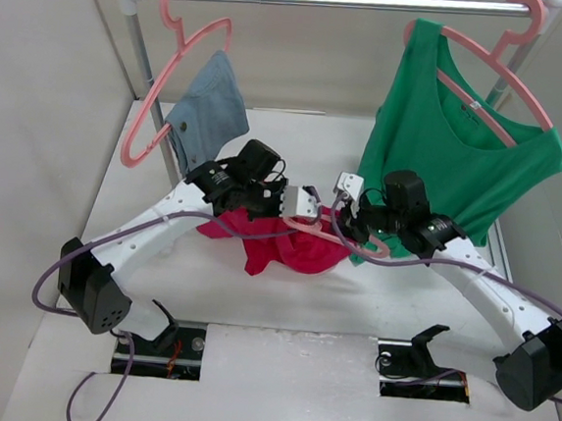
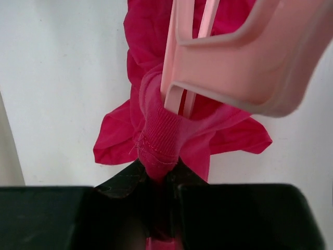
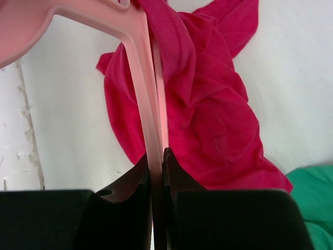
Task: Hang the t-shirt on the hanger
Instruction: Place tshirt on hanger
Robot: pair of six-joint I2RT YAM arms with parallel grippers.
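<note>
The crimson-pink t-shirt (image 1: 293, 246) lies bunched on the white table between the two arms. My left gripper (image 1: 284, 203) is shut on its ribbed neck band (image 2: 158, 143), seen close in the left wrist view. The salmon-pink hanger (image 1: 353, 235) lies across the shirt; its arm pokes into the neck opening (image 2: 179, 99). My right gripper (image 1: 350, 226) is shut on the hanger's thin bar (image 3: 153, 135), with the shirt (image 3: 208, 120) spread beyond it. The neck label is hidden.
A metal rail (image 1: 329, 0) runs across the back. A pink hanger with a grey-blue cloth (image 1: 209, 106) hangs at left; a green sleeveless top (image 1: 459, 147) on another hanger hangs at right, its hem close to my right arm.
</note>
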